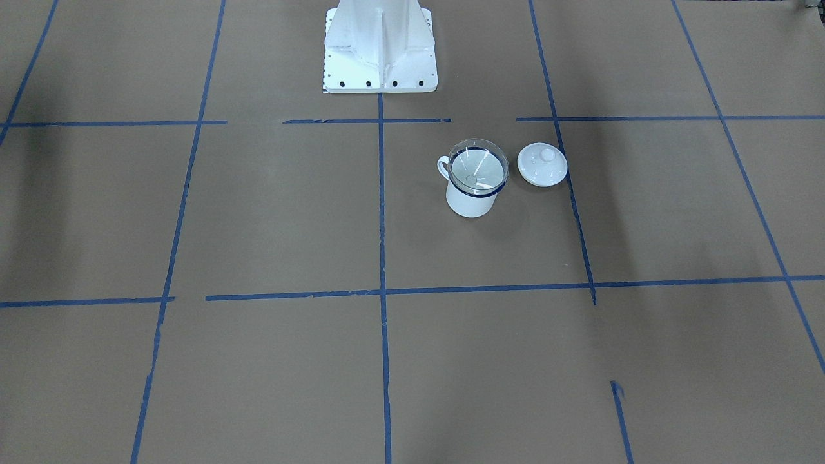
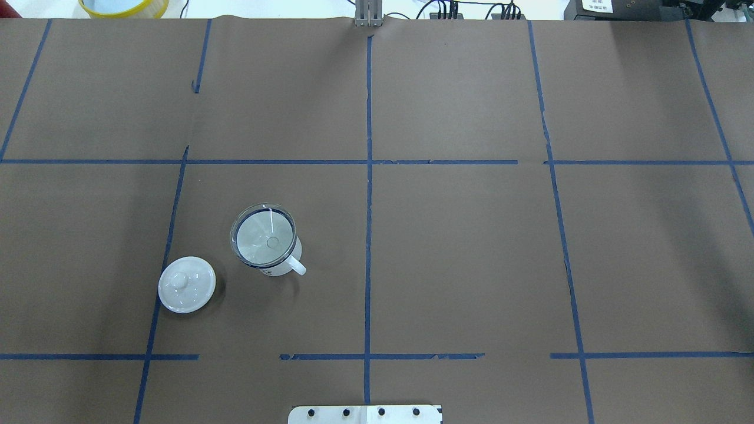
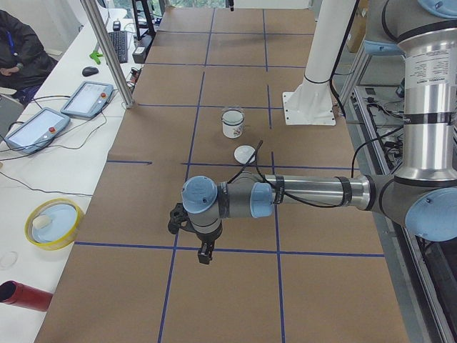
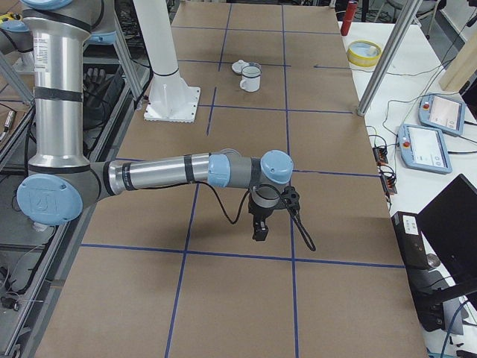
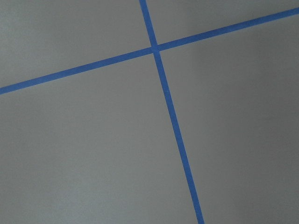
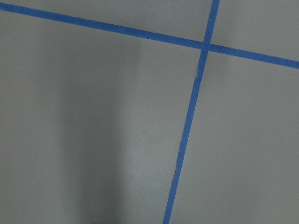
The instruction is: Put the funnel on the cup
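The clear funnel (image 1: 478, 166) sits upright in the mouth of the white enamel cup (image 1: 472, 198) with the dark blue rim; both also show in the overhead view, funnel (image 2: 263, 234) on cup (image 2: 290, 263). The cup shows far off in the exterior left view (image 3: 233, 123) and the exterior right view (image 4: 250, 77). My left gripper (image 3: 204, 251) hangs over the table far from the cup, in the exterior left view only. My right gripper (image 4: 260, 228) hangs over the table far from the cup, in the exterior right view and at the top edge of the exterior left view. I cannot tell whether either is open or shut.
A white domed lid with a knob (image 2: 187, 284) lies on the table beside the cup, apart from it. The robot's white base (image 1: 380, 45) stands at the table's edge. Operator pendants (image 3: 87, 98) and a yellow bowl (image 3: 53, 223) lie on the side bench.
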`<state>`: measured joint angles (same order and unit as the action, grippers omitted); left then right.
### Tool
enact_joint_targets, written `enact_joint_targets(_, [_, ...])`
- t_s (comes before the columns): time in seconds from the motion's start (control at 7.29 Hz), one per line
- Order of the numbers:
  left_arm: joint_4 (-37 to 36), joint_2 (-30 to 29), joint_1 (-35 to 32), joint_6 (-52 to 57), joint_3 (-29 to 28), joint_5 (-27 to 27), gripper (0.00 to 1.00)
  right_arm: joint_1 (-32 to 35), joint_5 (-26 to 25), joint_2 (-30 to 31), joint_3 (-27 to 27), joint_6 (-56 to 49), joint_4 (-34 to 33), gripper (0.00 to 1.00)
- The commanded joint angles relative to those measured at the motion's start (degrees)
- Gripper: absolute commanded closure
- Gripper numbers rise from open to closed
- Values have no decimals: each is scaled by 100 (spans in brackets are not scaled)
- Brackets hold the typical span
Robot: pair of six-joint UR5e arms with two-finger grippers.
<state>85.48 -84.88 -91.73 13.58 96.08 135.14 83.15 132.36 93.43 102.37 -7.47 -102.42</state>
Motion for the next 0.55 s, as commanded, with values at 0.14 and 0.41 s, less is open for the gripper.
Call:
enact_joint_targets(0.14, [12, -11, -11, -181, 16, -5, 0, 0, 0, 0, 2, 0, 2, 0])
enact_joint_targets(0.41, [82, -37, -3, -128, 86, 4, 0, 0, 0, 0, 2, 0, 2, 0])
